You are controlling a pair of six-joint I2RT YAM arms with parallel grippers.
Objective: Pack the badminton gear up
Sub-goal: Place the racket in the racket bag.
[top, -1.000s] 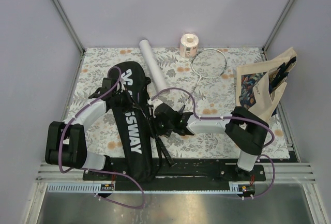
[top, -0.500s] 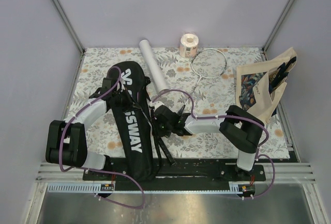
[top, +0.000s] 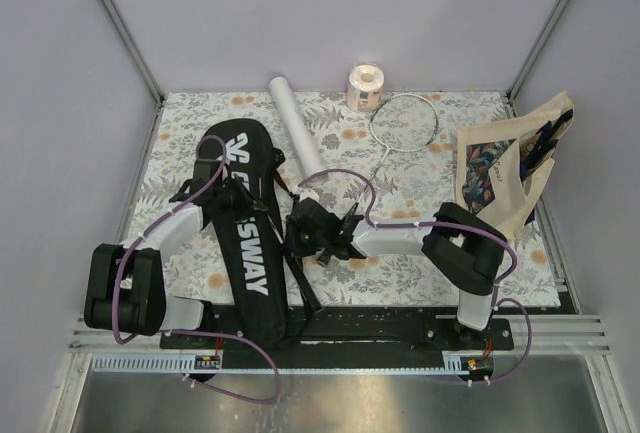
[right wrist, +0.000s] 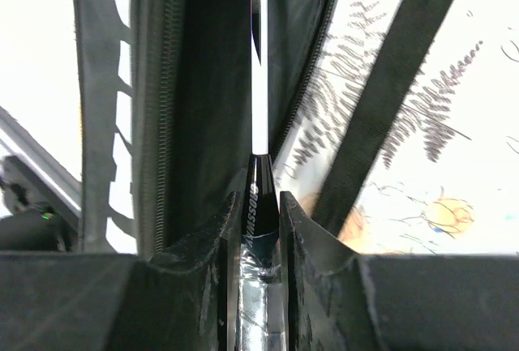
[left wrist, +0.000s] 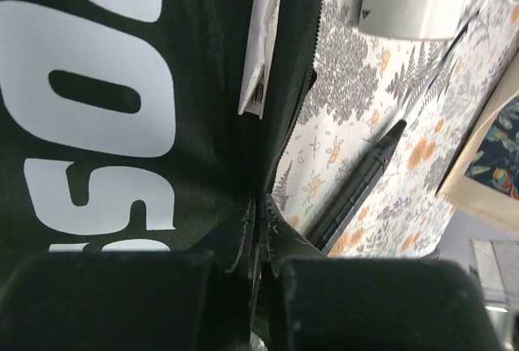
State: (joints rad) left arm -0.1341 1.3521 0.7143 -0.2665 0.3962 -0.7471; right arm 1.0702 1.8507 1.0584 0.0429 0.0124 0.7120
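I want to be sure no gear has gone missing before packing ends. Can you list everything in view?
racket bag: one, black with white lettering, lying lengthwise on the left of the table, unzipped along its side
held racket: one, white shaft and black handle, shaft reaching into the bag's opening
loose racket: one, silver-white, on the table at the back, right of centre
tube: one, white, lying to the right of the bag's back end
paper roll: one, pinkish, at the back edge near the tube
tote bag: one, beige with colourful print, at the right edge
table cover: one, white with grey and orange flowers
left gripper: one, black, shut on the bag's edge
right gripper: one, black, shut on the held racket's handle
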